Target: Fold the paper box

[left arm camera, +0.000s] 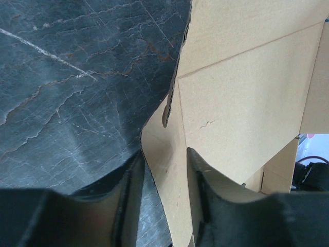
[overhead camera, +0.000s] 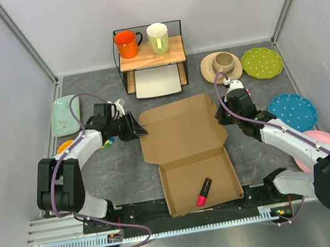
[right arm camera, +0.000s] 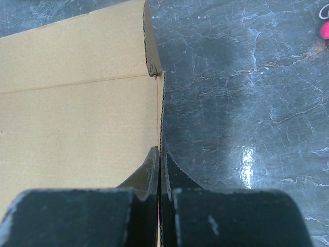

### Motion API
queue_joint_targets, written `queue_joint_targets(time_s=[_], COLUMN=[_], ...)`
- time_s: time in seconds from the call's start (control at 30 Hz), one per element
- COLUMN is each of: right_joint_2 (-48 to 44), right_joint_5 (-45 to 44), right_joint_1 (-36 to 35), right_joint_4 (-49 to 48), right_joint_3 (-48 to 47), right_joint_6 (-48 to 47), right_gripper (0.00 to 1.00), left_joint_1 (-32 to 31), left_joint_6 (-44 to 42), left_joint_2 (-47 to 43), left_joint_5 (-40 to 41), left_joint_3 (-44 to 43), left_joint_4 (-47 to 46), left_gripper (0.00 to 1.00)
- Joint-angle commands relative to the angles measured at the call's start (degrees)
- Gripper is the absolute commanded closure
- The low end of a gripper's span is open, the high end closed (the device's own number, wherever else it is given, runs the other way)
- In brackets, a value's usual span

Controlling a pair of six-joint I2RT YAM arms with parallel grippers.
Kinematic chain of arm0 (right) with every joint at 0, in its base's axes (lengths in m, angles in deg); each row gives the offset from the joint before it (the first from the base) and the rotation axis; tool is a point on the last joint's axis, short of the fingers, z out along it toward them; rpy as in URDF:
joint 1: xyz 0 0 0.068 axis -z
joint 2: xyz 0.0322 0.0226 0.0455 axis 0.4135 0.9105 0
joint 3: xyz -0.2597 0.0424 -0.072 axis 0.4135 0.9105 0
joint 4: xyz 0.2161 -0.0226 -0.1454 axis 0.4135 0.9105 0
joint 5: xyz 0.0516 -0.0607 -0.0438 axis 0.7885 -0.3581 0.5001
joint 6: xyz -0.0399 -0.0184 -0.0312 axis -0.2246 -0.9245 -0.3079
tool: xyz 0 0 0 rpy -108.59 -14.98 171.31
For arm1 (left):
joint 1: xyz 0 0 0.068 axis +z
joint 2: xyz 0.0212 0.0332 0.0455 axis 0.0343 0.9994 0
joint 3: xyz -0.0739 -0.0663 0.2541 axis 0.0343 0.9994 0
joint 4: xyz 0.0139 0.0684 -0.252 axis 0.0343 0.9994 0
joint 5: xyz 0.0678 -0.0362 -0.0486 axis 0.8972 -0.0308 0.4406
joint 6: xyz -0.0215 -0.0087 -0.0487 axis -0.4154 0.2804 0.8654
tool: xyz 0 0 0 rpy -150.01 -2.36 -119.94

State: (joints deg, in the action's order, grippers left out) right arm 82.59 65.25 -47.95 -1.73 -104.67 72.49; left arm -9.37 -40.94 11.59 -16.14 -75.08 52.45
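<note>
A dark grey marbled table [overhead camera: 109, 171] between pale walls carries the paper box [overhead camera: 183, 136], which lies unfolded between the two grippers. Its flat lid panel spans from one gripper to the other, and its shallow tray sits nearer the arm bases than both. The left gripper [overhead camera: 135, 128] meets the lid's left edge with jaws apart. A raised side flap [left arm camera: 164, 170] stands between its fingers [left arm camera: 131, 195], close against one, with table showing beside the other. The right gripper [overhead camera: 220, 117] is pinched tight on the lid's right edge, the cardboard running straight into the seam between its fingers [right arm camera: 231, 216]. A pink marker [overhead camera: 204, 192] lies in the tray, back toward the bases from both grippers.
</note>
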Motion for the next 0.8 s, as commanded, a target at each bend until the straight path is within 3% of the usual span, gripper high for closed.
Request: queue_joint_targets(time_s=[0.0,0.1,0.33,0.37,0.43,0.67,0.77], right_joint_2=[-0.41,0.38,2.4,2.58,3.11,7.06,8.82], right_joint_5=[-0.21,-0.03,0.23,-0.03,-0.64,-5.12,-7.76], right_joint_1=[-0.38,-0.38,-0.38,-0.29,-0.38,-0.38,-0.38], right_joint_4=[-0.97,-1.06,-1.76,-1.94,-2.55,-7.2,-12.73], right_joint_3=[-1.15,-1.49,-3.6,-3.95,-5.0,-9.4,-10.63], right_joint_6=[-0.76,-0.49,-0.23,-0.06,0.12,-0.49,-0.49], right_gripper=[1.0,1.0,1.0,1.0,1.0,1.0,1.0], left_joint_1=[-0.09,-0.7,-1.41,-1.5,-1.59,-1.85,-1.94], left_joint_6=[-3.08,-3.52,-5.46,-5.46,-4.85,-2.3,-0.89], left_joint_2=[0.18,0.36,0.88,0.8,0.01,-6.66,-9.56], left_joint_5=[-3.49,-4.64,-5.6,-5.34,-4.21,4.84,9.41], left_joint_3=[-1.61,-1.87,-3.71,-3.98,-4.59,-5.21,-2.94], left_joint_4=[1.34,1.43,3.63,3.8,3.37,-7.6,-17.96], left_gripper=[0.6,0.72,0.82,0.9,0.97,0.98,0.98])
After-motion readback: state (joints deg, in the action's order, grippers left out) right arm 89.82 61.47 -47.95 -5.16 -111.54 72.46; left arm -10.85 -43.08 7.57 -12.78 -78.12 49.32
